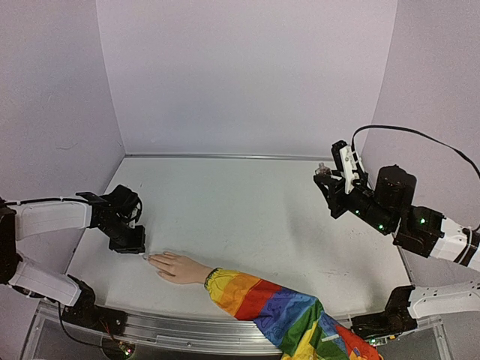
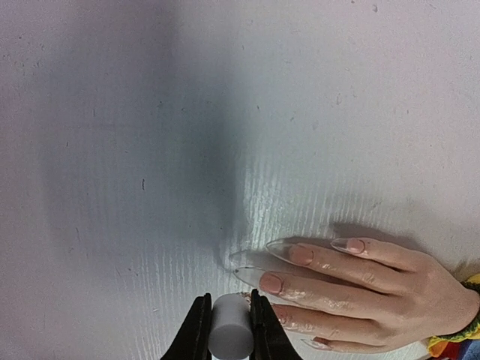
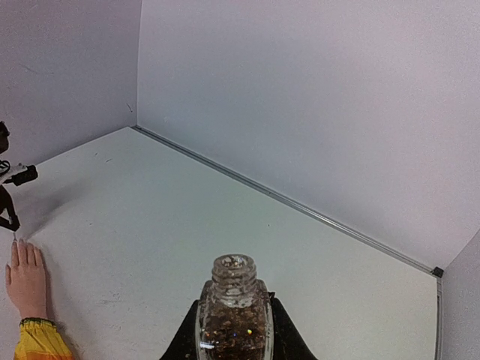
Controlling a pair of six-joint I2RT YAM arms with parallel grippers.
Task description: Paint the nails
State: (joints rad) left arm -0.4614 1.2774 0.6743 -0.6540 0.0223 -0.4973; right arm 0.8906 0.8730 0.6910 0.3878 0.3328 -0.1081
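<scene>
1. Clamping a white cylinder (image 2: 230,331), the left gripper (image 1: 135,246) hovers at the fingertips of the mannequin hand (image 1: 180,268).
2. The nails (image 2: 259,276), long and clear, lie on the table (image 1: 247,202) just beside that cylinder.
3. The right gripper (image 1: 328,184), raised well apart, grips an uncapped glitter bottle (image 3: 233,319).

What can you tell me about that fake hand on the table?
The pale peach mannequin hand lies flat, palm down, on the white table, fingers pointing toward the left pincer. Its skin looks like glossy plastic; the nails carry long, clear, pointed tips. A rainbow-striped sleeve covers the wrist. The pincer's white cylinder sits by the fingertips; contact is unclear.
</scene>
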